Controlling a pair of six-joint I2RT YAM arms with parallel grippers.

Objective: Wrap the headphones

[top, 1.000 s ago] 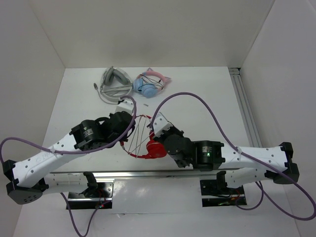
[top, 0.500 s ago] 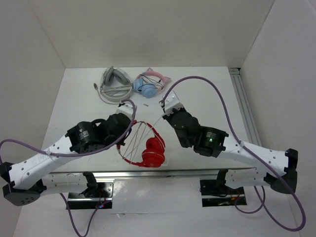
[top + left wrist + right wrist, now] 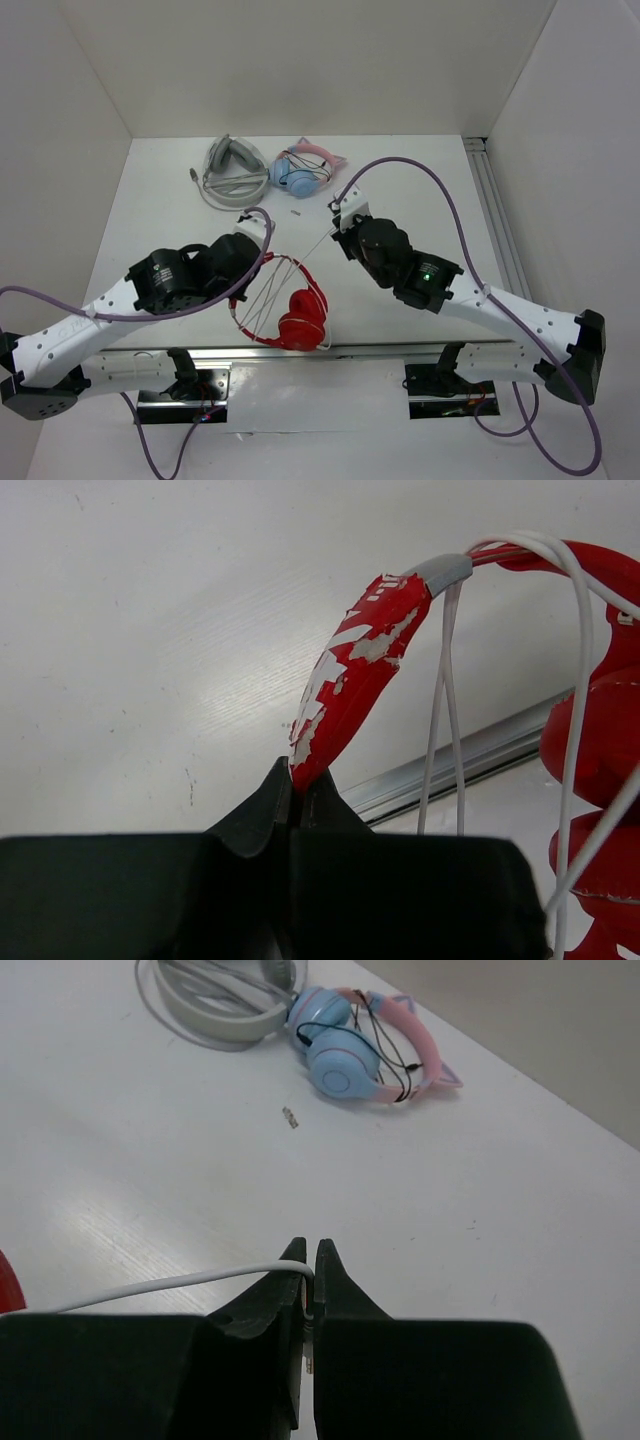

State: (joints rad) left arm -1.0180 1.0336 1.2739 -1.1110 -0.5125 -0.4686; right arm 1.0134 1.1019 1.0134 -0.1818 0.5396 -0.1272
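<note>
Entry: legible text, labels, brands, numbers, signs. Count: none. Nothing that I can read stands on anything in my overhead view or in either of my wrist views.

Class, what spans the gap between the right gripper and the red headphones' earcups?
A white cable, pinched in the right gripper, runs across to the headphones; the top view shows it.
</note>
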